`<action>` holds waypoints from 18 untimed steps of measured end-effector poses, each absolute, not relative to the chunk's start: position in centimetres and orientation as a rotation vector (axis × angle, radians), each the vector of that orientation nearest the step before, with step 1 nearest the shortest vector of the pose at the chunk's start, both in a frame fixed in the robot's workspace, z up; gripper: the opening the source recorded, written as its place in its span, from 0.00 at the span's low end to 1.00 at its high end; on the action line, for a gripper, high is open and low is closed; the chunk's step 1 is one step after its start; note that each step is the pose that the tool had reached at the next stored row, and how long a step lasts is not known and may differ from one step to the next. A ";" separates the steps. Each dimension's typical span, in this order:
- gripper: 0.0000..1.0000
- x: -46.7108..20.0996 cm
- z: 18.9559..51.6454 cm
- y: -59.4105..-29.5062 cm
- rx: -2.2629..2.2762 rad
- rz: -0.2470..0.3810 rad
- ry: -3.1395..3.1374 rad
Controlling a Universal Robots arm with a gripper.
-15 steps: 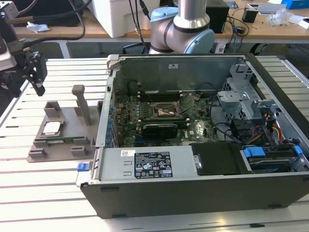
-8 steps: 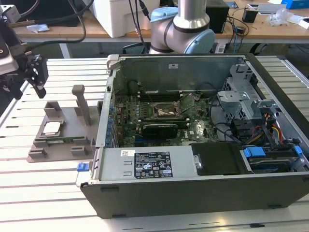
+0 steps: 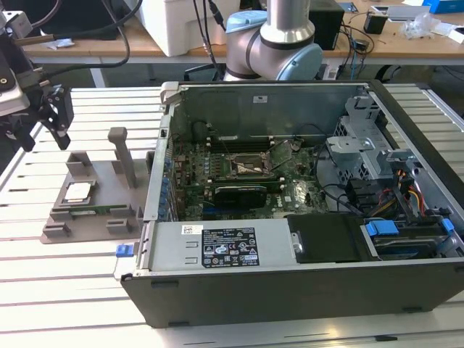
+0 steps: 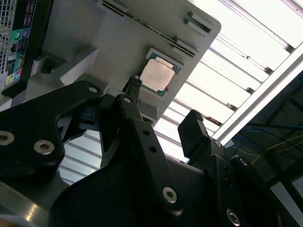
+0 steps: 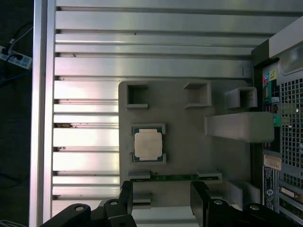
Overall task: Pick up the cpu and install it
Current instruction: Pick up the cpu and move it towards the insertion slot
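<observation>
Silvery cpu [image 5: 147, 144] lies clear of the spread pincer [image 5: 163, 190].

Exterior view, on desk [image 3: 43, 275]: open case [image 3: 290, 290] centre, holder block [image 3: 109, 190] just beside at 9 o'clock. In holder block recess: cpu [image 3: 77, 191]. Above block, 10 o'clock of cpu, apart: hand [image 3: 42, 134]. Behind case, 12 o'clock: arm base [image 3: 279, 36].
</observation>
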State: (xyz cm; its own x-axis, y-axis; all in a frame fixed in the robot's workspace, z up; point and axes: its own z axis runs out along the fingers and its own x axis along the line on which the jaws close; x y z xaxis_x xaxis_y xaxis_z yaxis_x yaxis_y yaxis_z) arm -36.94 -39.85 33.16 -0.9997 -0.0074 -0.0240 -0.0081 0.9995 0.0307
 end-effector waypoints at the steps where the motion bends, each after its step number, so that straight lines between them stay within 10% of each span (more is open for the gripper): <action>1: 0.60 -36.9 33.1 -39.9 -0.012 0.048 3.117; 18: 0.60 -36.9 31.9 -39.9 -0.012 0.048 3.117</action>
